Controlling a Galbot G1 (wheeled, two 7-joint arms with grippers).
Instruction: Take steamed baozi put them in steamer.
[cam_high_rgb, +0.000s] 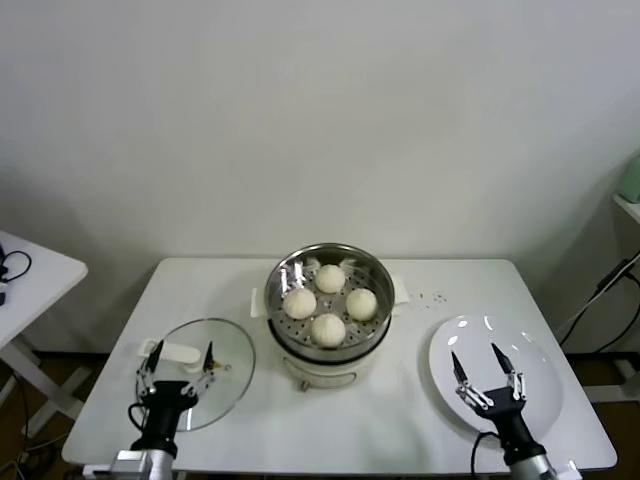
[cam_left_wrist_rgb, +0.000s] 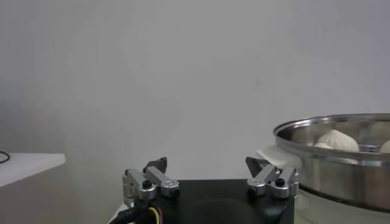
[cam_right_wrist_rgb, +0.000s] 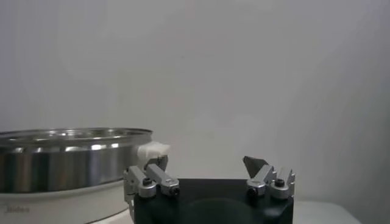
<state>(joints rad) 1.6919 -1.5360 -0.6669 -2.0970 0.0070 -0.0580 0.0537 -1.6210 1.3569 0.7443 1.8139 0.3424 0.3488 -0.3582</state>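
Note:
Several off-white baozi (cam_high_rgb: 328, 329) lie inside the shiny steel steamer (cam_high_rgb: 372, 268) at the middle of the white table; the left wrist view shows one baozi (cam_left_wrist_rgb: 339, 139) over the steamer's rim (cam_left_wrist_rgb: 323, 123). My left gripper (cam_high_rgb: 182, 354) hangs open and empty over the glass lid, at the front left. My right gripper (cam_high_rgb: 476, 360) stands open and empty above the white plate, at the front right. The right wrist view has the steamer (cam_right_wrist_rgb: 67, 159) beside my right gripper (cam_right_wrist_rgb: 207, 162). The left wrist view shows my left gripper (cam_left_wrist_rgb: 208, 162) with nothing between its fingers.
A round glass lid (cam_high_rgb: 232, 382) with a white handle (cam_high_rgb: 178, 353) lies flat at the front left. A bare white plate (cam_high_rgb: 540, 352) lies at the front right. A second white table (cam_high_rgb: 40, 268) stands off to the left. A plain wall runs behind.

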